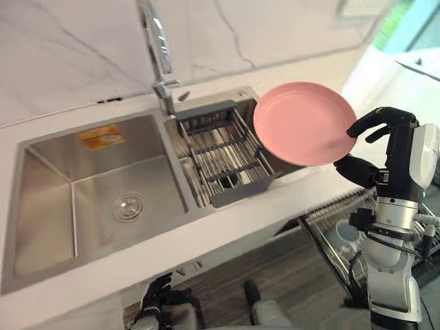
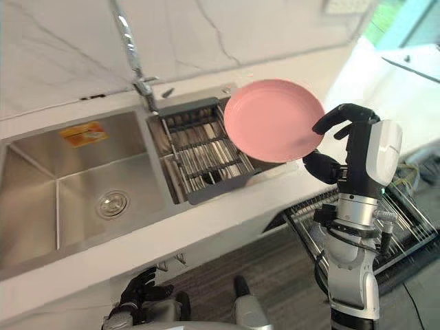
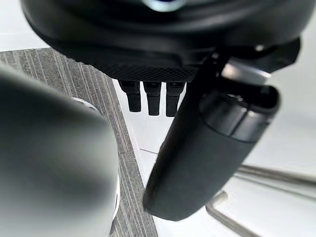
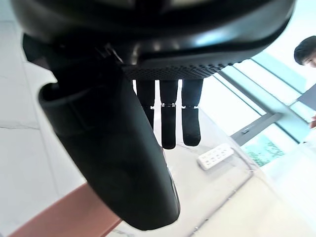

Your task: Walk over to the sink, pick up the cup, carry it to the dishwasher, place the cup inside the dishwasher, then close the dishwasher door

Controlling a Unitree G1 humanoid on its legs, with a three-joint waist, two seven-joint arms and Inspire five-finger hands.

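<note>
My right hand (image 1: 388, 134) holds a pink plate (image 1: 302, 120) by its right rim, fingers curled over the edge and thumb under it. The plate hangs tilted above the right end of the sink (image 1: 48, 199), partly over the grey drying rack (image 1: 220, 148) set in the right basin. In the right wrist view a strip of the plate (image 4: 64, 217) shows past the thumb. No cup can be seen in the sink. My left hand (image 2: 141, 292) hangs low in front of the counter with relaxed fingers, holding nothing.
A tall faucet (image 1: 158, 48) stands behind the divider between the basins. A pulled-out wire dishwasher rack (image 2: 405, 227) sits low at the right, with a pale round vessel (image 1: 347, 234) in it. A white power strip is on the wall. A person (image 4: 306, 52) stands beyond.
</note>
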